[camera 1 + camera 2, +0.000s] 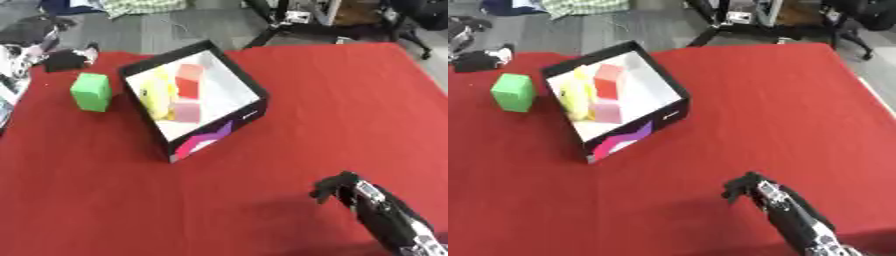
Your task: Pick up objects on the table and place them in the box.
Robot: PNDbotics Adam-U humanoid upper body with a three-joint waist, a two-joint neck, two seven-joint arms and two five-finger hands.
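Right hand [337, 187] open, empty, lower right. Best reach across to green block [91, 91] at upper left (just beside box [249, 90]).

Right hand [337, 186] black; dark fingers [322, 190]; forearm black with silver-white patches

Matt red cloth [332, 110], glossy box [249, 95]

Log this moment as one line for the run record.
right hand: open, empty, low over cloth | left hand: open, upper left | box: holds yellow, red, pink items | green block: left of box, still out
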